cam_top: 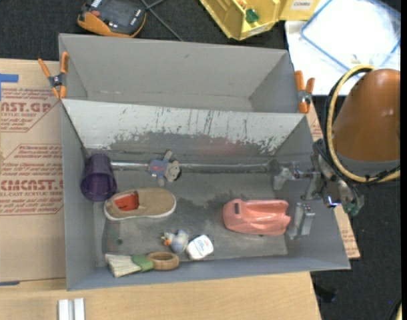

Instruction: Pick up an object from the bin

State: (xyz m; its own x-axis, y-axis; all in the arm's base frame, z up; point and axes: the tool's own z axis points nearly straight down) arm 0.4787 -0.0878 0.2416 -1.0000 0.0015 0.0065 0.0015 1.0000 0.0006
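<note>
My gripper (pixel 302 223) hangs at the right side of the bin, low against the right wall. Just left of it, touching or nearly so, lies a pink plastic tape-dispenser-shaped thing (pixel 257 217) on the bin floor. Nothing shows held in the gripper. A small white round cap-like thing (pixel 201 247) lies further left near the front wall, beside a little grey and orange toy (pixel 173 239).
A beige shoe with a red insole (pixel 138 204) lies left of centre. In the left corner a purple cup (pixel 97 177) rests on its side. A small grey-blue figure (pixel 165 169) sits near the back wall. A green-handled brush with a wooden ring (pixel 142 263) lies front left.
</note>
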